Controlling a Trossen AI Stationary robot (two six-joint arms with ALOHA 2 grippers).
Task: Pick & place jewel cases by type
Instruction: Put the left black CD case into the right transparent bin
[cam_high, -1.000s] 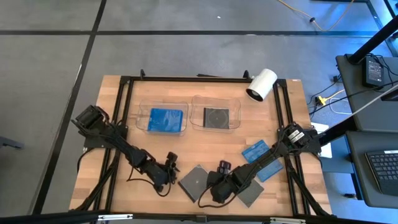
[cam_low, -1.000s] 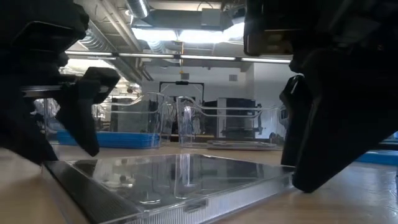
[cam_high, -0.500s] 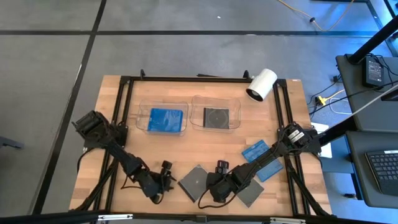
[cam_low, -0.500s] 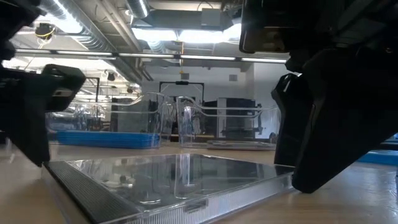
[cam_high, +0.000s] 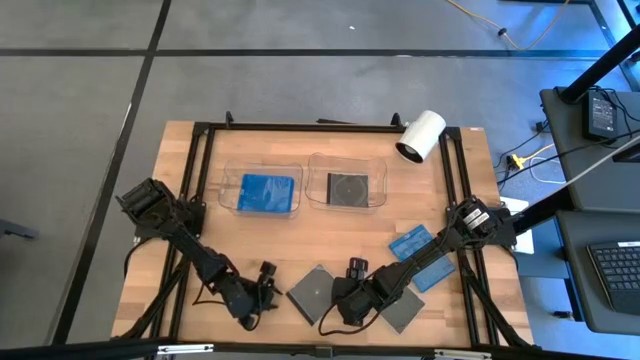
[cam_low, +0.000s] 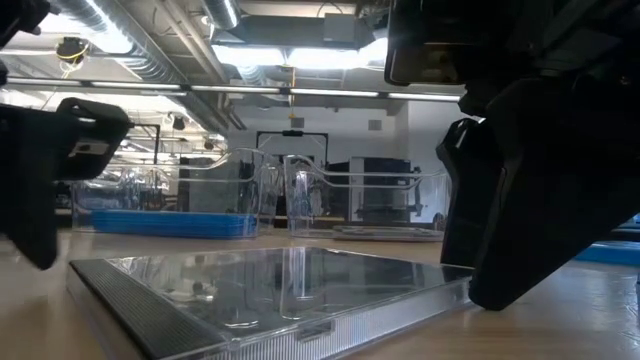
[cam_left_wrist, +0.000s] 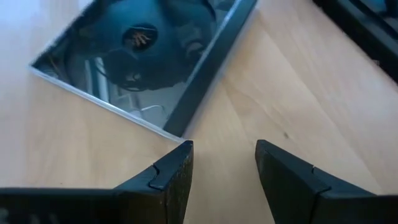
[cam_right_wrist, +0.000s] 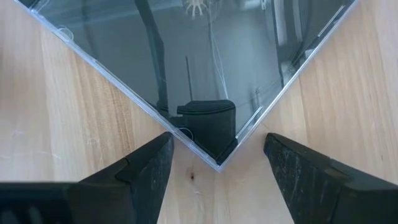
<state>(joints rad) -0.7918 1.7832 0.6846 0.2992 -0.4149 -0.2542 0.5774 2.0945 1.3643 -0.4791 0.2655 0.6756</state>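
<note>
A dark jewel case lies flat on the table near its front edge, also seen in the low view. My right gripper stands open just right of it, its fingers on either side of the case's corner without touching. My left gripper is open just left of the same case, a little short of its near corner. A second dark case lies flat under the right arm. Two blue cases lie flat at the right.
Two clear trays stand at the back: the left tray holds a blue case, the right tray a dark case. A white cylinder-shaped camera sits at the far right. A black frame borders the table.
My left gripper has drawn back from the dark case, toward the table's near edge and a little to the left, rolling slightly; it stays open. The case has not moved.
</note>
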